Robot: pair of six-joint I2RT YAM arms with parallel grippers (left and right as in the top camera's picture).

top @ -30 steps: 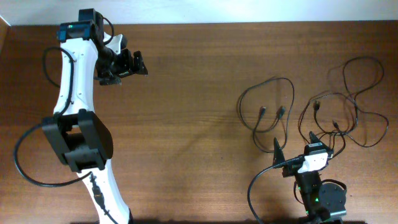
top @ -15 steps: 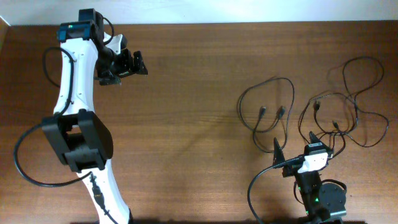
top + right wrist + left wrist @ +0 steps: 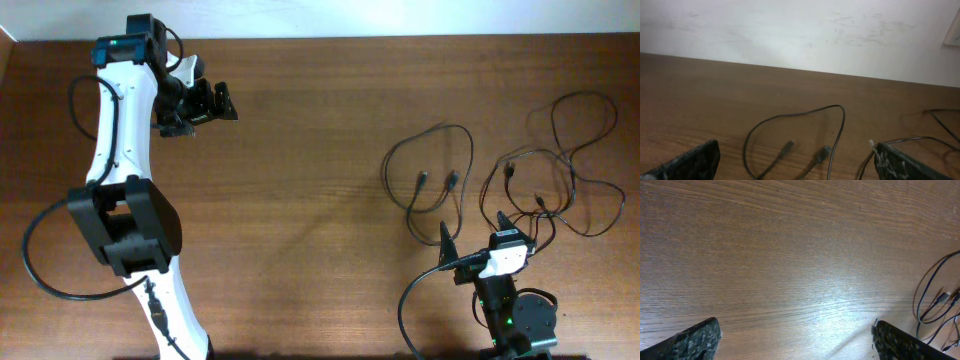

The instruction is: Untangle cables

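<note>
Both the left end effector (image 3: 216, 101) and the right end effector (image 3: 474, 230) gape wide, holding nothing. We find the cables (image 3: 450, 181) sprawled by the right edge of the desk (image 3: 300, 220), just ahead of the right one; the left sits well apart, near the far left corner.

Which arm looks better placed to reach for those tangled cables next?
Likely right. The right end effector, open, sits beside the cables, facing them; the left end effector, also open, is far across the table.
</note>
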